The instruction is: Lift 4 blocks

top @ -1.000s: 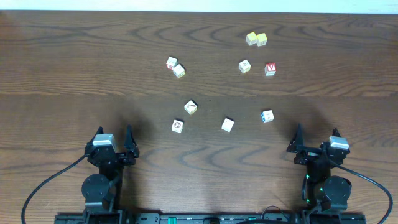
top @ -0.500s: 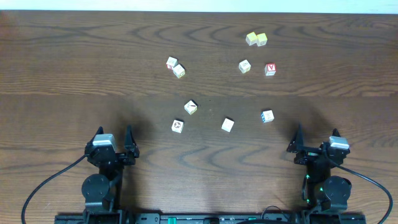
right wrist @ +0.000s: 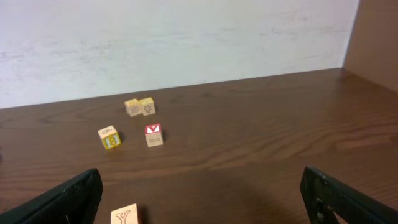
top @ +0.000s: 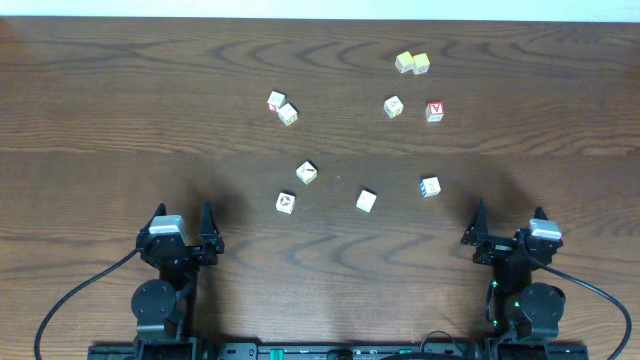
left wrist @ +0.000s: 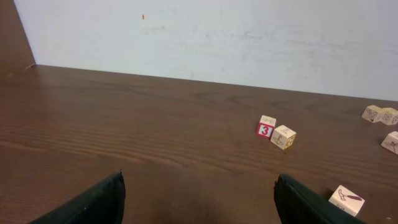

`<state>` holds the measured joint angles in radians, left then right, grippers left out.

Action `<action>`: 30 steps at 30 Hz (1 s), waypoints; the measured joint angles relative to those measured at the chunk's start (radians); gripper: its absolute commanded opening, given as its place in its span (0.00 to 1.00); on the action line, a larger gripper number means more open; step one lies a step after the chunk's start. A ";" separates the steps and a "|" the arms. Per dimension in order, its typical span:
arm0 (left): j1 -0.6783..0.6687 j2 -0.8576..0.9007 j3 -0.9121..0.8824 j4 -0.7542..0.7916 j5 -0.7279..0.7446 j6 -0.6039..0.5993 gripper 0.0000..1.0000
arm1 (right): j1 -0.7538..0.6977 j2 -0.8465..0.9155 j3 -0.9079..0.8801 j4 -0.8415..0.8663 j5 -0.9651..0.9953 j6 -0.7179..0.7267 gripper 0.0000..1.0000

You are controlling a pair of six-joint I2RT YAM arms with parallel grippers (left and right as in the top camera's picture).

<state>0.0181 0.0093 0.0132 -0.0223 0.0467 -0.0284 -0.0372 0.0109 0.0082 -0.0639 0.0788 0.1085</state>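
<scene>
Four whitish blocks lie apart in the middle of the table: one with an orange print (top: 307, 172), one with a red print (top: 286, 203), a plain-looking one (top: 366, 200) and one with blue marks (top: 430, 186). The last shows a "Y" face (right wrist: 124, 216) by my right gripper's left finger. A pale cube (left wrist: 347, 200) sits just past my left gripper's right finger. My left gripper (top: 183, 212) (left wrist: 199, 199) and right gripper (top: 508, 213) (right wrist: 199, 193) rest near the front edge, both open and holding nothing.
Farther back lie a red-numbered cube (top: 276, 100) (left wrist: 266, 126) touching a pale one (top: 288, 114), a cube with a yellow "8" (top: 394, 106) (right wrist: 109, 137), a red-faced cube (top: 434, 111) (right wrist: 153, 134) and two yellow-tinted cubes (top: 412, 63) (right wrist: 140, 106). A white wall stands behind the table.
</scene>
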 measured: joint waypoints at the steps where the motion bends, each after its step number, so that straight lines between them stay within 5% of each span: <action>1: 0.000 0.000 0.000 0.000 0.000 0.000 0.77 | 0.000 0.000 0.000 0.000 0.000 0.000 0.99; 21: 0.000 0.000 0.000 0.000 0.000 0.000 0.77 | 0.000 0.000 0.000 0.000 0.000 -0.002 0.99; 30: 0.000 0.000 0.000 0.000 0.000 0.000 0.77 | 0.000 0.000 0.000 0.004 0.012 -0.109 0.99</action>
<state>0.0181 0.0093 0.0132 -0.0223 0.0467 -0.0284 -0.0372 0.0109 0.0082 -0.0597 0.0910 -0.0006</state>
